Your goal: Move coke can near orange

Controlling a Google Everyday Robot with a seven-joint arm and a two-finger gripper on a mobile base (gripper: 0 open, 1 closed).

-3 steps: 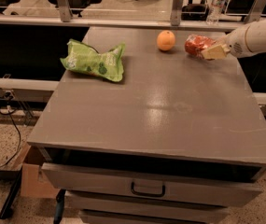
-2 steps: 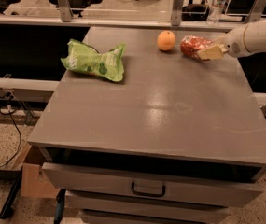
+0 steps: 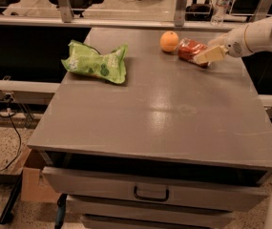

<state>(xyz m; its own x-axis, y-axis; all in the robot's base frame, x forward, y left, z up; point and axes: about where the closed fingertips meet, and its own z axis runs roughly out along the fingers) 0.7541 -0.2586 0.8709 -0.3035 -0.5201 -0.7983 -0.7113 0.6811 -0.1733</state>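
Observation:
The coke can [image 3: 189, 50], red and lying on its side, rests at the far right of the grey table [image 3: 164, 113]. The orange [image 3: 169, 41] sits just left of it, with a small gap between them. My gripper [image 3: 203, 56] reaches in from the right on a white arm and is open at the can's right end. One cream finger [image 3: 210, 55] lies across the near side of the can; the other finger is hidden behind it.
A green snack bag [image 3: 96, 61] lies at the far left of the table. A water bottle [image 3: 222, 4] stands behind the far rail. A drawer [image 3: 150, 187] under the table's front edge stands partly open. A cardboard box [image 3: 30, 182] sits on the floor at left.
My gripper and the coke can have moved left together, and the can now lies closer to the orange. The orange and the green bag have not moved.

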